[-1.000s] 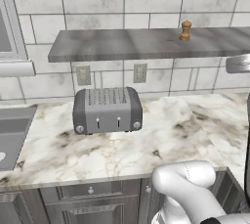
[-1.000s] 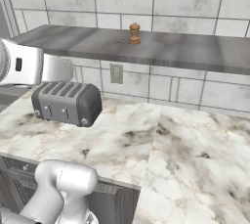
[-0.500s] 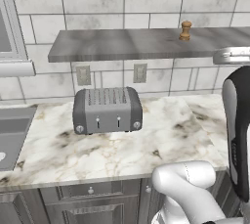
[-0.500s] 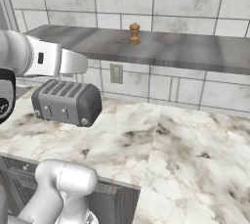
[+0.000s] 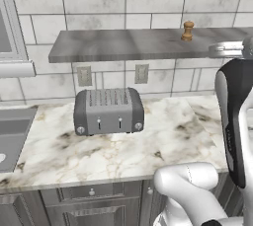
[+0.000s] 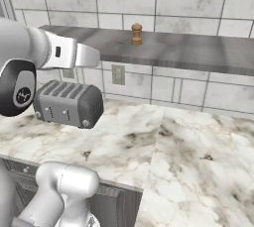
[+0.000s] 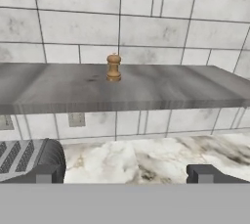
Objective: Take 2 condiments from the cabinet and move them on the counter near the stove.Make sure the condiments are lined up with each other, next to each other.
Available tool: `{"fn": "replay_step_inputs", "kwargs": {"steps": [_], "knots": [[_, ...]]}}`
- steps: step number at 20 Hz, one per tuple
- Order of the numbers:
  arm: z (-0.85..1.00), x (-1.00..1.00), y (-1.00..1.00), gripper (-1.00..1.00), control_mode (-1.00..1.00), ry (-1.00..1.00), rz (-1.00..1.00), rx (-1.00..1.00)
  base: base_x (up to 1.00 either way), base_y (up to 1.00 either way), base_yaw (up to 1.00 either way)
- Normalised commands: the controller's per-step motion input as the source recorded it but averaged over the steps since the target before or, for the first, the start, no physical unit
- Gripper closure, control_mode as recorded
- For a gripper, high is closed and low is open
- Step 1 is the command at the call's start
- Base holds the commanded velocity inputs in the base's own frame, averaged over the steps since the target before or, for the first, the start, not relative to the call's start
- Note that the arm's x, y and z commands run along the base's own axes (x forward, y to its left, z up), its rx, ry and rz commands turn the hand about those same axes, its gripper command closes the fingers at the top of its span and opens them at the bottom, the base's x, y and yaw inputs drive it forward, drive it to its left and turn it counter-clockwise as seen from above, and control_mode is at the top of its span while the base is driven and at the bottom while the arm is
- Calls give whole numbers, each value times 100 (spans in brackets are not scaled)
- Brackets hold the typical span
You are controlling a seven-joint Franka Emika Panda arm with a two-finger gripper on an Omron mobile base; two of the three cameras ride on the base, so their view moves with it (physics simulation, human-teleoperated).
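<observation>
A brown wooden knob-topped shaker (image 5: 187, 30) (image 6: 136, 33) (image 7: 114, 67), one of the condiments, stands upright on the grey slab cabinet shelf (image 5: 138, 45) (image 6: 193, 51) (image 7: 156, 89). Below the shelf lies the veined marble counter (image 5: 168, 138) (image 6: 193, 156) (image 7: 161, 157). My gripper (image 7: 124, 174) is open, with nothing between its dark fingertips (image 7: 49, 173). It faces the shelf from some distance, about level with its front edge, and the shaker stands a little left of its centre line. My raised arm (image 5: 236, 121) (image 6: 54, 52) crosses both base views. The stove is out of view.
A grey four-slot toaster (image 5: 108, 110) (image 6: 68, 103) (image 7: 29, 157) stands on the counter under the shelf's left part. Two wall outlets (image 5: 142, 73) sit in the tiled backsplash. A grey sink basin (image 5: 11, 136) is set into the counter's left end.
The arm has swung up and into both base views, bringing the hand up level with the shelf. The shaker and the toaster have stayed put.
</observation>
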Motion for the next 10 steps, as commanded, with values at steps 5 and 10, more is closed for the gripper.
{"fn": "replay_step_inputs", "kwargs": {"steps": [5, 10], "knots": [[0, 40, -9, -100, -100, 0, 0, 0, 0, 0, 0], [0, 37, -19, -100, -100, 7, 0, 0, 0, 0, 0]]}}
